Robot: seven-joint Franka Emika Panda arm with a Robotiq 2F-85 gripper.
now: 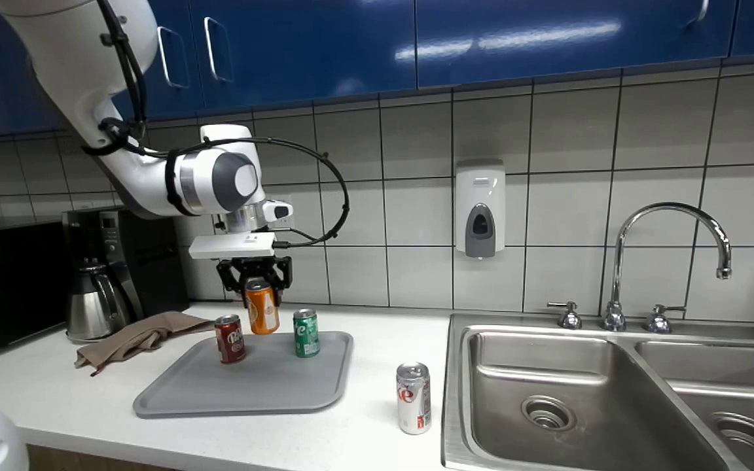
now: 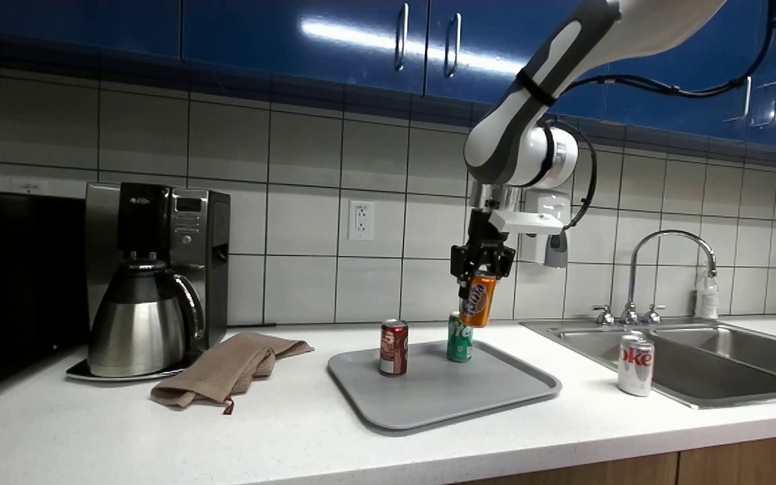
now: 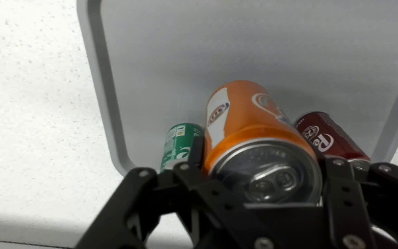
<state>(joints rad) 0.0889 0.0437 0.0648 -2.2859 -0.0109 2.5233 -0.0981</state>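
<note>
One grey, round-cornered tray (image 1: pixel 239 389) lies near the front edge of the white worktop (image 1: pixel 364 438); a strip of worktop separates it from one stainless-steel double sink (image 1: pixel 455 399). The tray's surface spreads wide toward its front rim. One cylindrical orange metal can (image 2: pixel 479 303) is clamped in the black pincer (image 1: pixel 261 299), slightly tilted, above the tray. One dark-red can (image 1: pixel 230 340) and one green can (image 1: pixel 306 333) stand upright on the tray; one silver can (image 2: pixel 636 367) stands beside the sink.
</note>
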